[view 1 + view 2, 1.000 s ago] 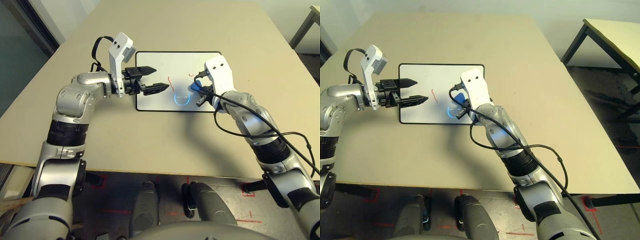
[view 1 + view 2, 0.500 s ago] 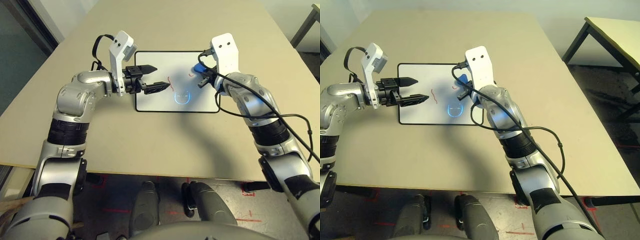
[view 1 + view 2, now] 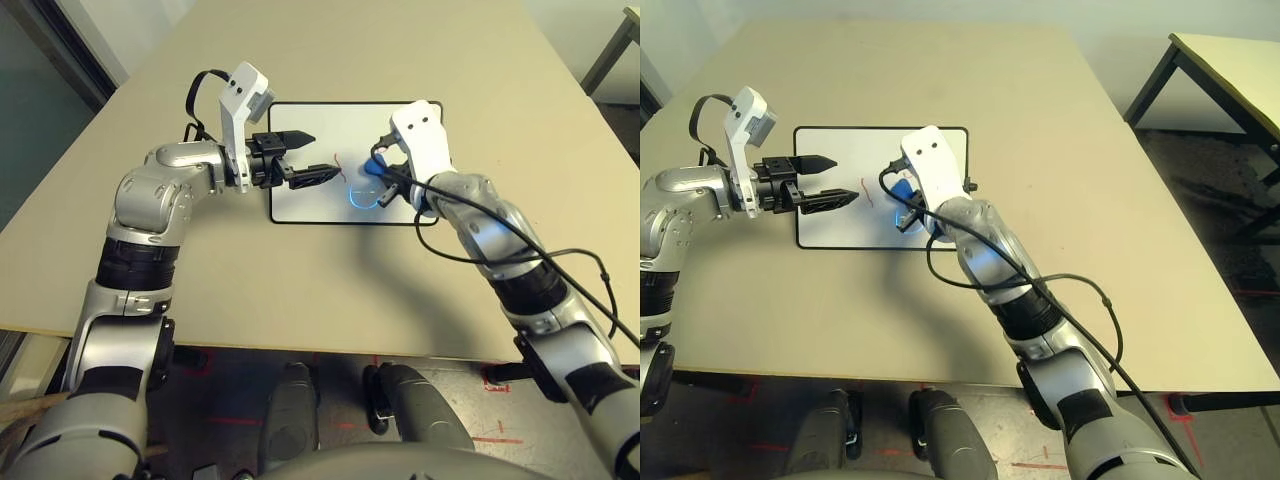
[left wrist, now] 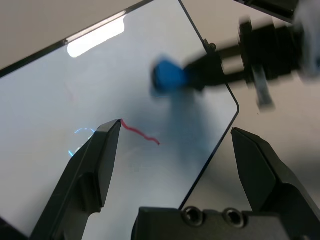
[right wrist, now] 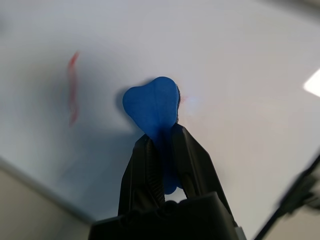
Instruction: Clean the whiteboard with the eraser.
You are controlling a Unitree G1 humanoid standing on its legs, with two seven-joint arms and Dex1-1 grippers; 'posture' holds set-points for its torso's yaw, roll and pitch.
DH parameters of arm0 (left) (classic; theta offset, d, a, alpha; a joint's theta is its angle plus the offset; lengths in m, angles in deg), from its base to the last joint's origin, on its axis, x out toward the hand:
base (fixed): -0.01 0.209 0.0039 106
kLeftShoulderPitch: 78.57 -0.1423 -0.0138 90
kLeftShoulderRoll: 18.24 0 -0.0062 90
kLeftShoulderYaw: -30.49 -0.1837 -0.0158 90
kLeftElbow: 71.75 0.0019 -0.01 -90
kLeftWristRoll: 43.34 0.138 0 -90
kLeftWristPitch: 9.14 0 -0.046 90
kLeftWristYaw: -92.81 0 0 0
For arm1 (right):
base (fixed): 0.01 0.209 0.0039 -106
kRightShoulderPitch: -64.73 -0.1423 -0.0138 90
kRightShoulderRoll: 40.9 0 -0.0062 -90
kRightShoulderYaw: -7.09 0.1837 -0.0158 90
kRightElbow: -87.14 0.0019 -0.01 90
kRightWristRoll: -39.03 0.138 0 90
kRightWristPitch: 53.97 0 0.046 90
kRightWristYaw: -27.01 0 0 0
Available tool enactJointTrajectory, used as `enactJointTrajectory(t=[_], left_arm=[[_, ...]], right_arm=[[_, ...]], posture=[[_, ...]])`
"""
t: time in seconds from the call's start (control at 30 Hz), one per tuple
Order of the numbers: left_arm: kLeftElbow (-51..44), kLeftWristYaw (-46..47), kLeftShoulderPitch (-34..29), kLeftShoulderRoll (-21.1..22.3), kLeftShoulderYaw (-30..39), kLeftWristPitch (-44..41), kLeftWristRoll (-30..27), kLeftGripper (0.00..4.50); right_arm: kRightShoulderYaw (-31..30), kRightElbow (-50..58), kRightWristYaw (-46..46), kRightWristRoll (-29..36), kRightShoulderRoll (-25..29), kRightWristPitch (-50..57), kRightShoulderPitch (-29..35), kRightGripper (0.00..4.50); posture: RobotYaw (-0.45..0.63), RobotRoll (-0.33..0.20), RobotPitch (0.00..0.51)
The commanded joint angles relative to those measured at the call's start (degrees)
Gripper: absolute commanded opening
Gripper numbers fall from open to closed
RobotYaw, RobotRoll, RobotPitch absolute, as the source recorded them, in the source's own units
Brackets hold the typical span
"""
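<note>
The right gripper (image 5: 160, 137) grips the blue eraser (image 5: 152, 105) over the whiteboard (image 3: 310, 208) — the left gripper (image 3: 325, 155), wide apart, hangs above its left edge — near a red squiggle (image 4: 140, 132).

no readable text, labels, brands, numbers or signs

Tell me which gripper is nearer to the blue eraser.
The right: its fingers are closed on the eraser. The left gripper, open and empty, hovers over the whiteboard, off to the robot's left of it.
</note>
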Motion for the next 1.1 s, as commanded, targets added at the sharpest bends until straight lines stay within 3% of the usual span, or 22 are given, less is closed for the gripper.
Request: enactJointTrajectory(t=[0.03,0.5,0.9,1.1], left_arm=[[-0.2,-0.3,0.0,0.3,-0.5,-0.5,0.1,4.50],[-0.2,-0.6,0.1,0.3,-0.8,-0.4,0.2,4.50],[0.6,-1.2,0.6,0.2,-1.2,0.0,0.4,4.50],[0.1,-1.0,0.1,0.3,-1.1,-0.3,0.2,4.50]], right_arm=[[2.0,-4.1,-0.8,-1.0,0.2,-1.8,-1.6,0.39],[-5.1,10.1,1.0,-0.2,-1.0,7.0,12.9,0.39],[2.8,-1.1,-1.5,-0.7,-1.1,0.6,2.5,0.39],[0.8,1.5,-1.4,-0.4,-2.8,2.1,5.2,0.39]], posture=[[0.02,0.000,0.121],[0.02,0.000,0.114],[0.02,0.000,0.114],[0.02,0.000,0.118]])
